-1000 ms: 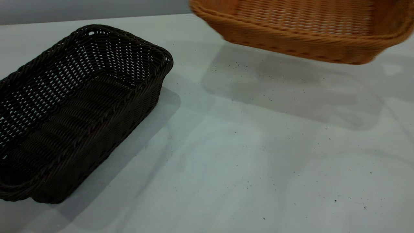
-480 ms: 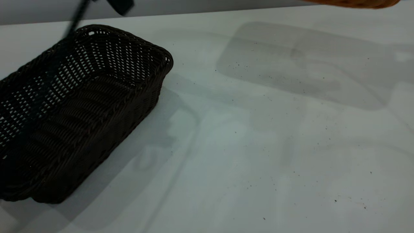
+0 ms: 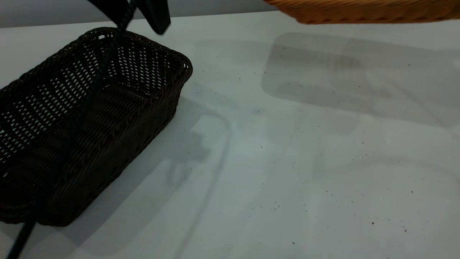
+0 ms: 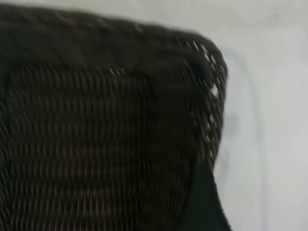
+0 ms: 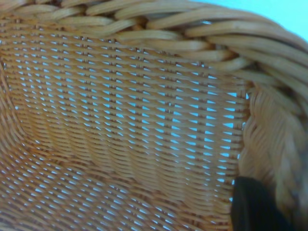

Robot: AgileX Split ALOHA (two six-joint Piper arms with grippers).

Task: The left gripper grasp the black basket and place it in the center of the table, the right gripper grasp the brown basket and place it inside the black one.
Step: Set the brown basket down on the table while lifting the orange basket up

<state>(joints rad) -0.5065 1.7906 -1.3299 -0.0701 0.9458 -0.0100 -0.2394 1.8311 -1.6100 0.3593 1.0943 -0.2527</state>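
Table (image 3: 287,180): white, smooth, flecked with dark specks; grey wall behind its far edge. Black basket (image 3: 90,118): resting on the table's left side, open ground to its right. Brown basket (image 3: 359,10): airborne at the upper right, its shadow on the surface below. Left gripper (image 3: 143,12): hanging above the black basket's far end, cable trailing across it; finger spacing cannot be judged. Right gripper (image 5: 257,207): one dark finger against the brown basket's inner wall; whether it clamps the wall cannot be made out.

Dark brown-black woven basket (image 3: 93,118), orange-tan wicker basket (image 3: 363,12), white speckled table (image 3: 287,162)
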